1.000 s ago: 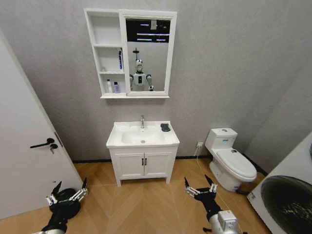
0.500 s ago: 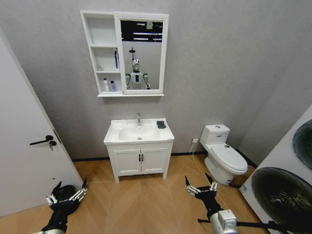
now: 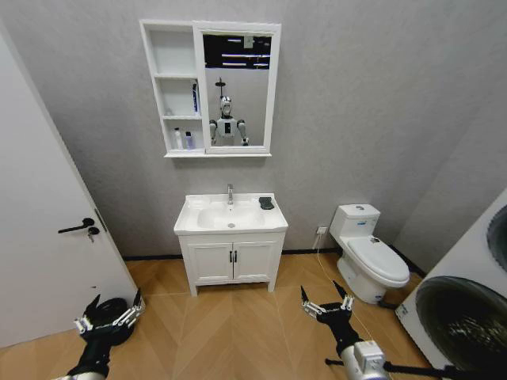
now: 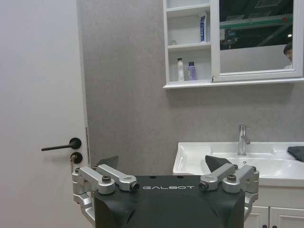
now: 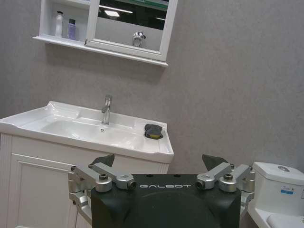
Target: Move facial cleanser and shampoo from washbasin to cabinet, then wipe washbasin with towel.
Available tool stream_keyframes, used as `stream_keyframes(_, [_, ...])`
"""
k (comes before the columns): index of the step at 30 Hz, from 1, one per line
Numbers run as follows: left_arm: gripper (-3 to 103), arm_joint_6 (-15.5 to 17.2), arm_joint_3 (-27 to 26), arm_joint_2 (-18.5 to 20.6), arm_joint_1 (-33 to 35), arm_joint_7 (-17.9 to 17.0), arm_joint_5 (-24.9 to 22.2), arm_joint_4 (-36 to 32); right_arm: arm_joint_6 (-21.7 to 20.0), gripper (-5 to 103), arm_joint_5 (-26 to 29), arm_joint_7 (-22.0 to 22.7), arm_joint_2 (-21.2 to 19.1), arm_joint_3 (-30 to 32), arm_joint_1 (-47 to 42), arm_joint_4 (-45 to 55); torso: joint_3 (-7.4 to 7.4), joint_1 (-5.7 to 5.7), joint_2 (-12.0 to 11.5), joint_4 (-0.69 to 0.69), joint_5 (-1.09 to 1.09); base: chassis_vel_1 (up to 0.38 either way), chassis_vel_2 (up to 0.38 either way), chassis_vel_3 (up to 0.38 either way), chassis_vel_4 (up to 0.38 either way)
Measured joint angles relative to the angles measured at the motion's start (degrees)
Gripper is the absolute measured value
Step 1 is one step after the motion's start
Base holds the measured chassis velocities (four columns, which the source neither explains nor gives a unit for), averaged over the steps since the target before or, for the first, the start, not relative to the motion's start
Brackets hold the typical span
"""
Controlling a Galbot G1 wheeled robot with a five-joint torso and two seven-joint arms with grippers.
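Towel [image 3: 267,203] on washbasin [image 3: 230,218] rim, just beside tap [image 3: 230,194] toward toilet [image 3: 368,255], nothing else on basin deck. Cabinet [image 3: 178,87] on wall above washbasin, white bottle [image 3: 177,139] and purple bottle [image 3: 188,141] side by side in lowest niche, blue tube [image 3: 195,97] upright in middle niche, top niche bare. Left gripper [image 3: 108,311] and right gripper [image 3: 325,302] both held above washbasin height, well short of washbasin, fingers spread wide, grasping nothing; door [image 3: 47,237] off to left.
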Motion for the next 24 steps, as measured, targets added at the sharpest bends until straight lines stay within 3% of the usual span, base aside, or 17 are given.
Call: stream_keyframes(24, [100,0.00,0.00,0.00,0.00,0.00,0.00,0.00,-0.06,100,0.05,0.08,0.00,-0.01,0.01,0.05,0.00,0.00,0.00,-0.01,0.00,0.000,0.000,0.000,0.000])
